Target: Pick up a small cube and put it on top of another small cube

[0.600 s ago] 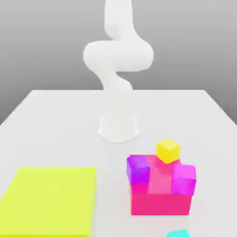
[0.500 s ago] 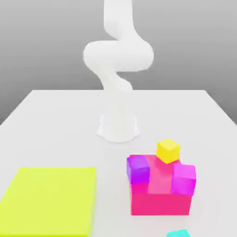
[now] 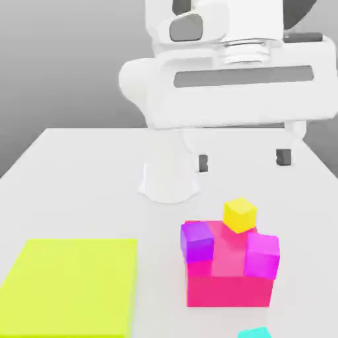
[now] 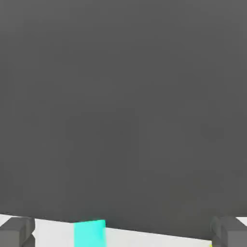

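White table (image 3: 79, 171) carries everything here, and our arm (image 3: 198, 86) looms over its far half, with the gripper (image 3: 243, 160) hanging high, empty and spread wide, its two dark fingertips (image 3: 283, 157) well apart in both views. We judge the step in hand to be the approach to the cyan cube (image 3: 254, 333), which sits on the table at the near edge of the exterior view, towards that view's right, just in front of the pink block (image 3: 228, 287). To do it well, we should swing the hand out over the cube first, stay above the yellow cube (image 3: 239, 215), purple cube (image 3: 197, 239) and magenta cube (image 3: 263, 255) perched on the block, then drop straight down with the jaws kept wide and squared to the cube's faces, closing only once the tips straddle it. The flat lime slab (image 3: 69, 287) lies well apart and should not matter.

Much is cut off. Only the cube's top sliver shows in the exterior view, and the hand view catches just a cyan strip (image 4: 89, 233) between the fingertips, so we cannot tell its exact heading. The arm's upper links run out of frame.
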